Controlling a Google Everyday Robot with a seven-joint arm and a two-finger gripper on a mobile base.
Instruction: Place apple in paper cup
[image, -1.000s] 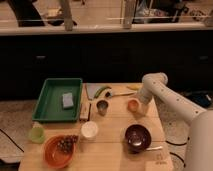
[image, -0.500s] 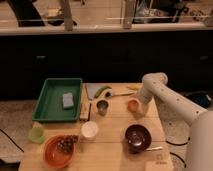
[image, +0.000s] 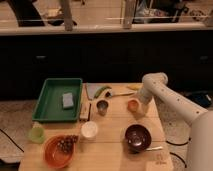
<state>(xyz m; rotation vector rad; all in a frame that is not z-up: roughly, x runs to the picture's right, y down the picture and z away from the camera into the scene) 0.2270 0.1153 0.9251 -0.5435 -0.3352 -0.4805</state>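
Claw (image: 140, 106) positioned at right side of bench (image: 112, 145), touching apple (image: 133, 105); grip state could not be told; paper cup (image: 89, 130) well apart, front-left

Dim room, wooden worktop (image: 112, 150) on speckled floor (image: 12, 117), dark cabinet front (image: 105, 55) behind, pale ledge (image: 100, 28) above, perhaps windows (image: 100, 10).

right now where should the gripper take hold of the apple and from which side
Probably around its widest part, coming straight down from above. The apple is small and round and sits on the table, with the metal cup well off to one side. The gripper is already right beside it.
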